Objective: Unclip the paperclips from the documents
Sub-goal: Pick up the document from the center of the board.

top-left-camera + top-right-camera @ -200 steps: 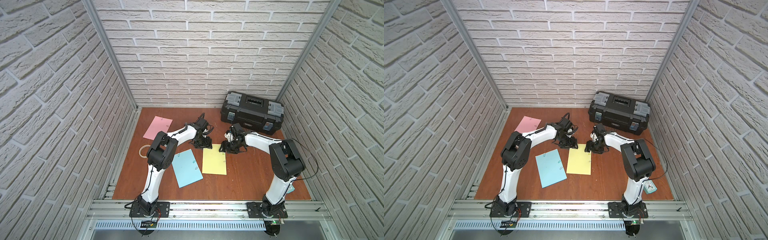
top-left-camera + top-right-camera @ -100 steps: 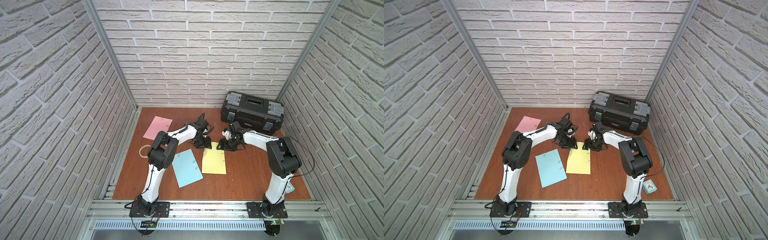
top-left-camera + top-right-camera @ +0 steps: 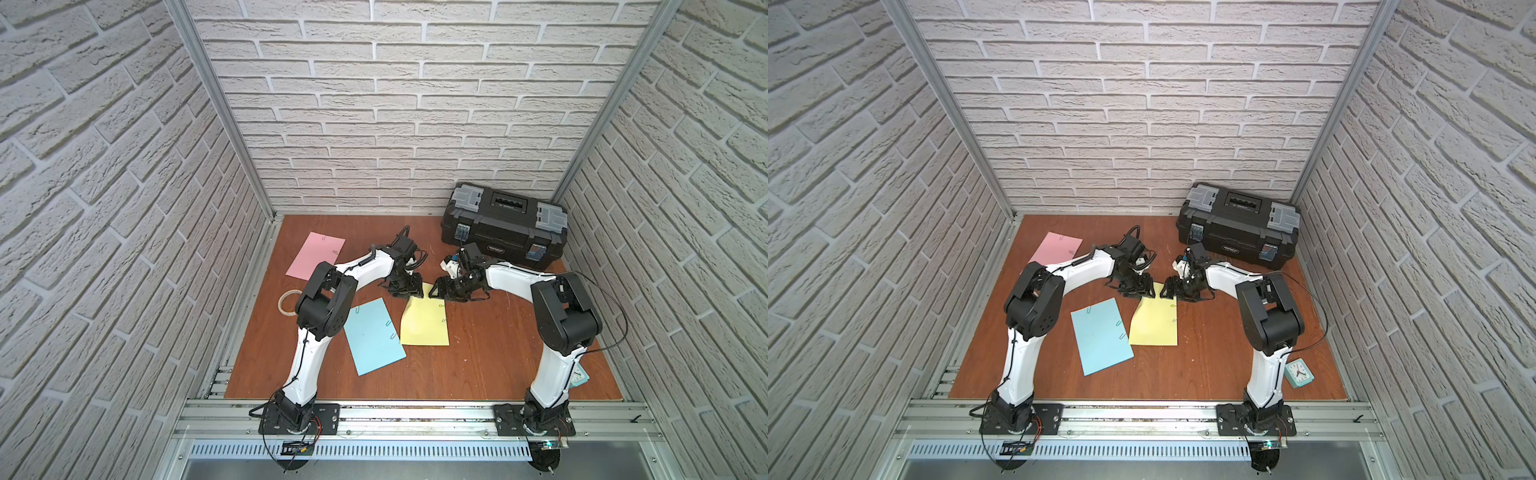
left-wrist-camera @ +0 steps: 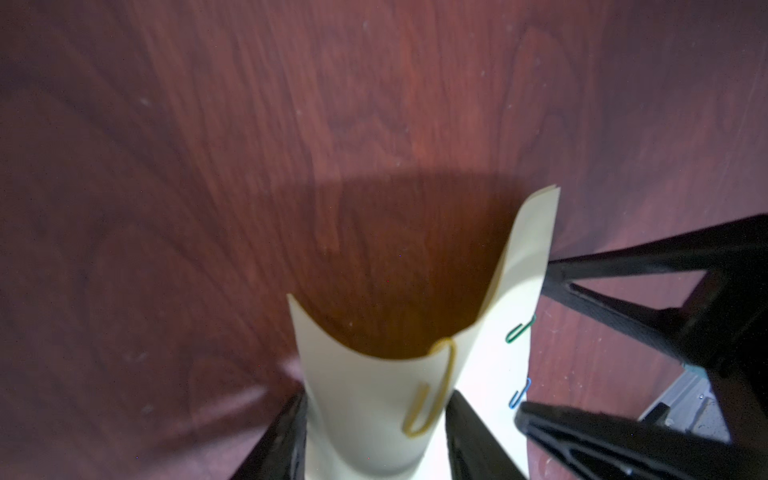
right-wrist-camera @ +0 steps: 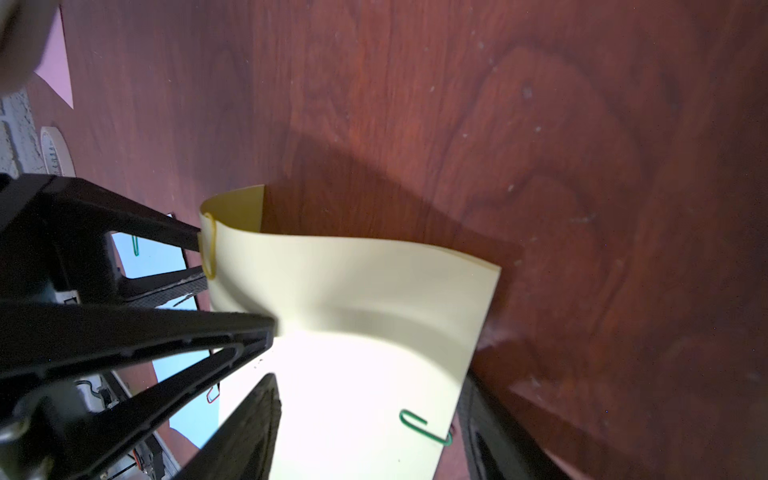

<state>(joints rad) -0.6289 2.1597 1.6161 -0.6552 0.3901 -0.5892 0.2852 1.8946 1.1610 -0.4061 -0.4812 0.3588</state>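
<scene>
Three clips show on the yellow sheet [image 4: 365,390], which lies mid-table with its far end curled up off the table [image 4: 208,166]. The yellow clip [image 4: 432,386] grips that raised far edge. Its long axis runs in from the edge, roughly in line with the fingers of the left gripper [image 4: 374,440] and between them. The green clip [image 4: 519,328] and the blue clip [image 4: 519,392] sit further along, on the sheet's right-hand edge.

The left gripper is closed about halfway on the curled end. The paper bows in a U between the fingers and touches both, so the gripper seems to be holding the sheet, not the clip. The right gripper [image 5: 365,436] stands wide and holds nothing. One finger is over the flat paper, and the other is just beside the right edge, close to the green clip [image 5: 424,428].

In both top views the two grippers meet nose to nose over the sheet's far edge [image 3: 424,291]. The left arm is nearer the yellow clip, but it is busy steadying the paper. My guess is that the free right jaws must pull the clip straight off the edge, along its own length.

The blue sheet [image 3: 374,336] lies just beside the yellow sheet, and the pink sheet [image 3: 316,259] is well apart. Both lie flat with their clips on.
</scene>
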